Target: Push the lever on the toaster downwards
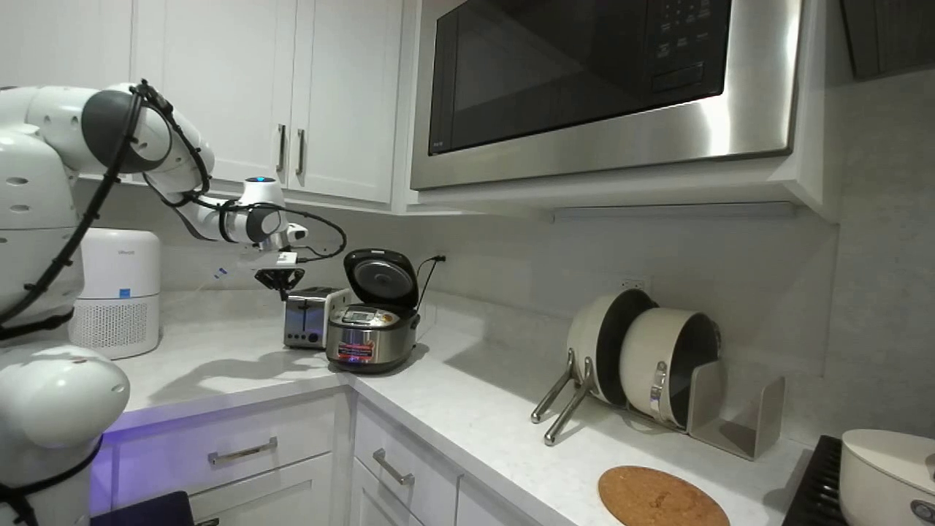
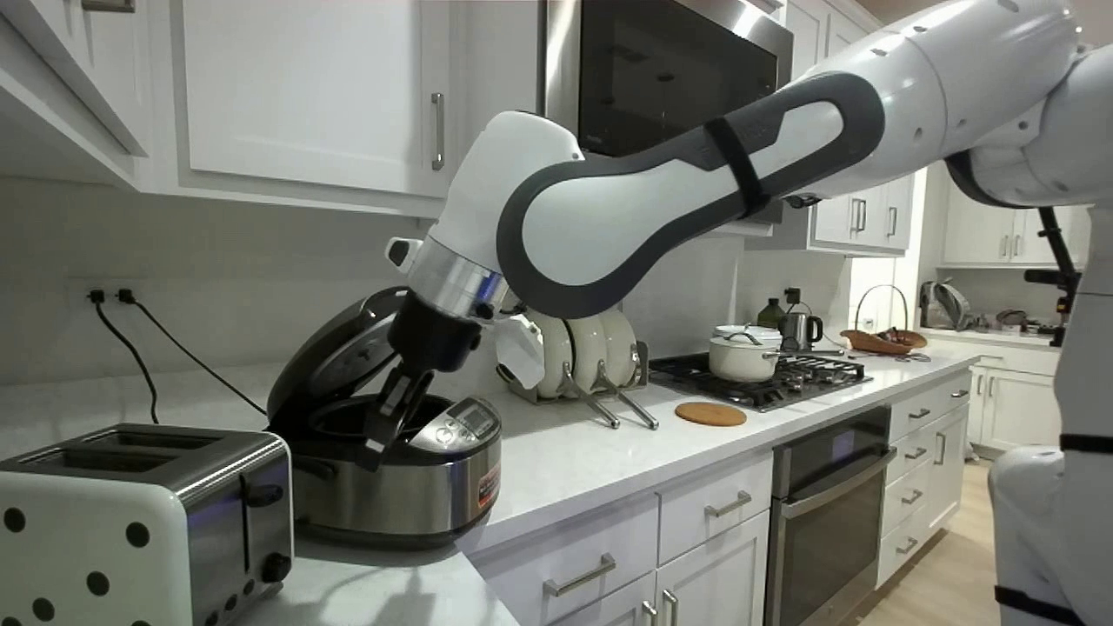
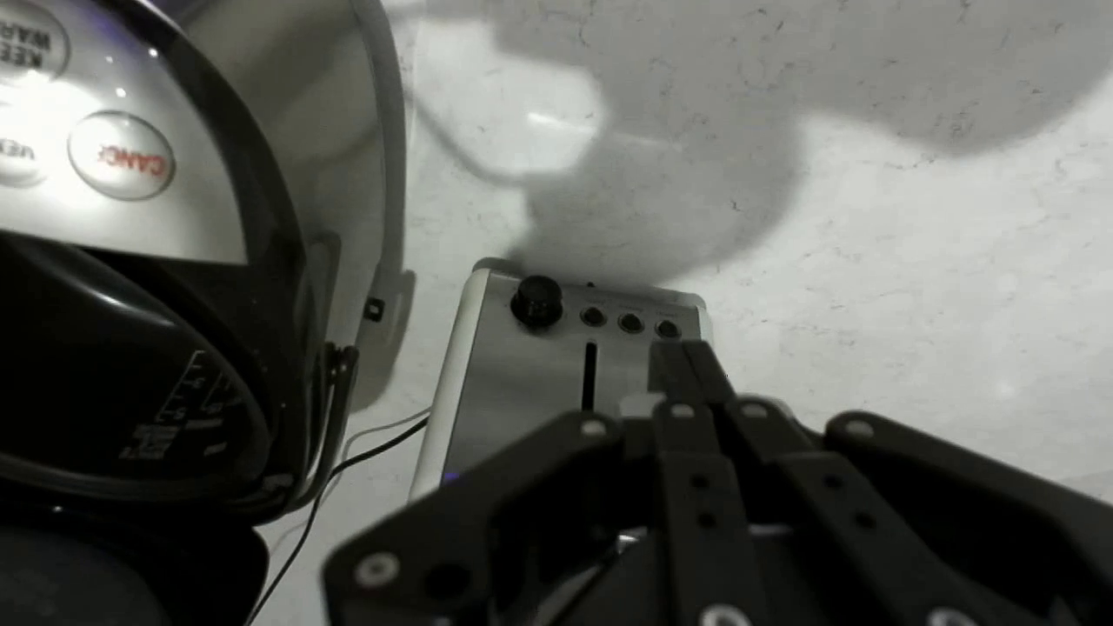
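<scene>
Nearest in the wrist view: black gripper (image 3: 693, 369), set toward five o'clock, fingers (image 3: 674, 374) together, tip against tip. Behind the fingertips, from the centre down toward six o'clock: brushed-metal front of the toaster (image 3: 522, 382), partly hidden by the gripper. On that front, a dark vertical slot (image 3: 589, 376), a black knob (image 3: 536, 302) at eleven o'clock from it and three small buttons (image 3: 630, 322) at one o'clock. At nine o'clock, close beside the toaster but apart from it: round silver cooker (image 3: 200, 283), dark inside showing, on the same pale countertop (image 3: 913, 261).

Nearest in an exterior view, at eight o'clock: same toaster, upright, black-spotted white side toward the camera, lever (image 2: 263, 496) high in the slot. Overhead, from two o'clock, robot arm (image 2: 609, 226) slanting down to the gripper; fingers pointing toward seven o'clock, seen against the cooker and apart from the lever. Beyond the toaster, between seven and eight o'clock: cooker with black lid (image 2: 326, 348) raised. Farther along, just below the centre: cream pans (image 2: 589, 348), standing on edge. Farther again, toward four o'clock: round brown mat (image 2: 710, 414), then a black hob (image 2: 774, 391) bearing a cream pot (image 2: 742, 361). Deeper still, at three o'clock: kettle (image 2: 796, 333) and brown basket (image 2: 874, 345).

Toward the front in an exterior view, at one o'clock: microwave (image 1: 584, 80). Farther back, at nine o'clock: white canister appliance (image 1: 120, 321). Toward eight: gripper high beside the toaster's upper corner, contact hard to judge from there.
</scene>
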`<state>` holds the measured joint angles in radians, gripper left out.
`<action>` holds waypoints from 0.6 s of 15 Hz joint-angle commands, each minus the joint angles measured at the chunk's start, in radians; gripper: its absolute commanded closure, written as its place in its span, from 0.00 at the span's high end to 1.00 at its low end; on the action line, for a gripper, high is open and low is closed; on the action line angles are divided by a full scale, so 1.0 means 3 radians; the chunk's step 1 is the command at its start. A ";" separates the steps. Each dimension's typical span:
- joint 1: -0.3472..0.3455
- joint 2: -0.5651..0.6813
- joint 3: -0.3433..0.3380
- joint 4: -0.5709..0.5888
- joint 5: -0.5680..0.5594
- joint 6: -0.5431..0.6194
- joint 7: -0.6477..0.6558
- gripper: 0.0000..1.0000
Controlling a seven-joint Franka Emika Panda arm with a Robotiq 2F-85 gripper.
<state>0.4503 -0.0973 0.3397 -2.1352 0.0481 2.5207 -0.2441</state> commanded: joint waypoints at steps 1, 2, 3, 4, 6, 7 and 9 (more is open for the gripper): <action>-0.0076 0.0233 0.0108 0.0308 -0.0315 -0.0033 0.0172 0.04; -0.0078 0.0269 0.0120 0.0367 -0.0404 -0.0056 0.0216 0.04; -0.0082 0.0301 0.0129 0.0429 -0.0483 -0.0069 0.0255 0.05; -0.0081 0.0329 0.0135 0.0483 -0.0549 -0.0086 0.0281 0.04; -0.0073 0.0383 0.0140 0.0575 -0.0655 -0.0095 0.0325 0.04; -0.0067 0.0413 0.0144 0.0619 -0.0689 -0.0114 0.0333 0.03; -0.0055 0.0479 0.0153 0.0690 -0.0763 -0.0134 0.0379 0.03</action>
<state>0.4417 0.0031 0.3656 -1.9926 -0.1353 2.5168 -0.1681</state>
